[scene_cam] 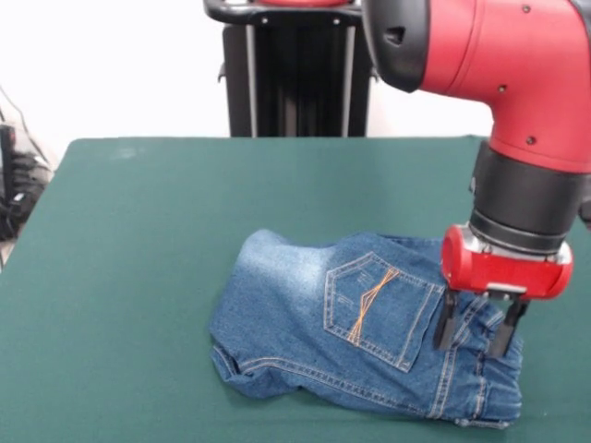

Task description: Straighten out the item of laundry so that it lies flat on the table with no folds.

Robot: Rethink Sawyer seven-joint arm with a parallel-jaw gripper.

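Observation:
The small blue denim jeans (351, 323) lie folded and bunched on the dark green table (138, 277), right of centre near the front edge. One orange-stitched back pocket (379, 309) faces up. The elastic waistband (480, 378) is at the right end; the legs are folded under at the left, with a faded whitish patch. My gripper (478, 330) hangs from the red arm at a slight tilt over the waistband end. Its two black fingers (446, 321) stand apart, tips at or just on the denim, with nothing visibly pinched between them.
The robot's black pedestal (291, 69) stands at the table's far edge. Dark cables and equipment (14, 185) lie off the table's left side. Bare green table stretches left of and behind the jeans.

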